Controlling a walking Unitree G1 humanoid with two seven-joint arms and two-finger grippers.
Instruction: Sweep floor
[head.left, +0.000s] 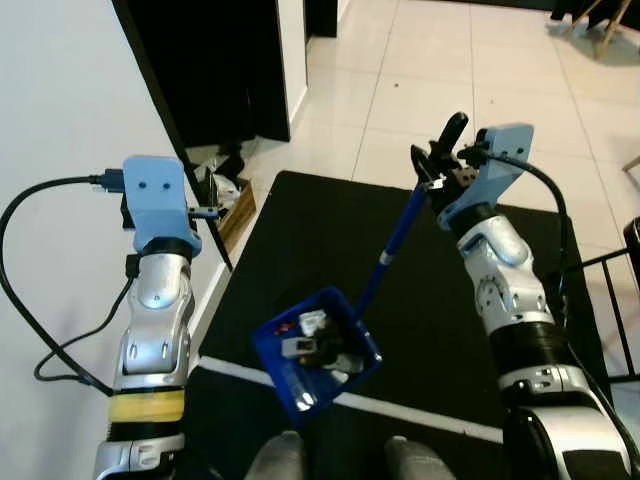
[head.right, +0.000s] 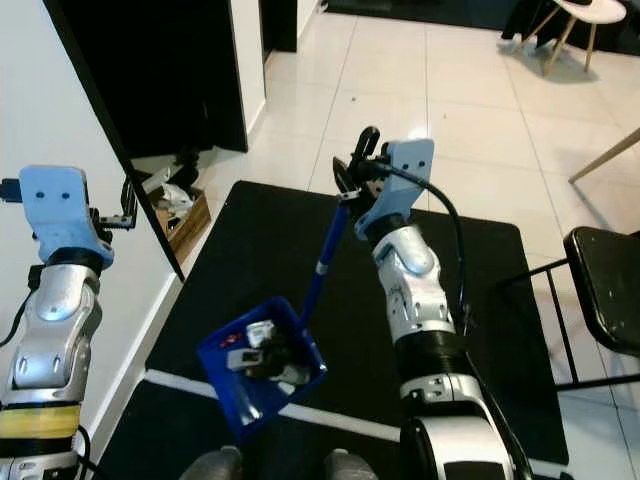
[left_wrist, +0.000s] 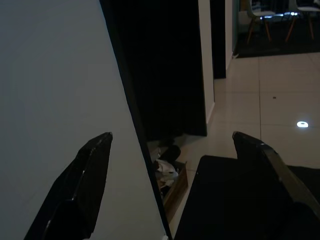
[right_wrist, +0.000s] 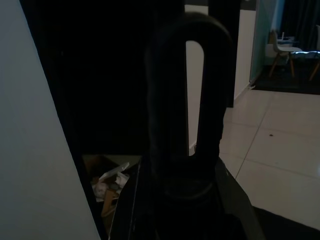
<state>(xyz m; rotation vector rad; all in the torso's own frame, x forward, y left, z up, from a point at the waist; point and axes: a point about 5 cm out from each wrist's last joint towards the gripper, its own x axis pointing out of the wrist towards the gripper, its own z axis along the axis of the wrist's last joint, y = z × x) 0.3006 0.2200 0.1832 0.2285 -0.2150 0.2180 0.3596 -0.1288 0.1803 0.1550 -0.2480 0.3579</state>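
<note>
A blue dustpan (head.left: 315, 350) sits low in the centre of the frame on a black mat, holding white and dark scraps. Its long blue handle (head.left: 395, 240) slants to the upper right, ending in a black looped grip (head.left: 447, 135).

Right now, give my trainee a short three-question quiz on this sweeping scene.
1. True or false: the right tool is shut on the handle of the blue dustpan.
2. Multiple choice: the dustpan holds A) nothing, B) scraps of litter, C) water.
3. Fill in: the left tool is ____, holding nothing, raised beside the white wall.

Key: 1 true. 2 B; pale and red scraps lie in the pan, above the black mat. 3 open; its fingers stand wide apart in the left wrist view.
</note>
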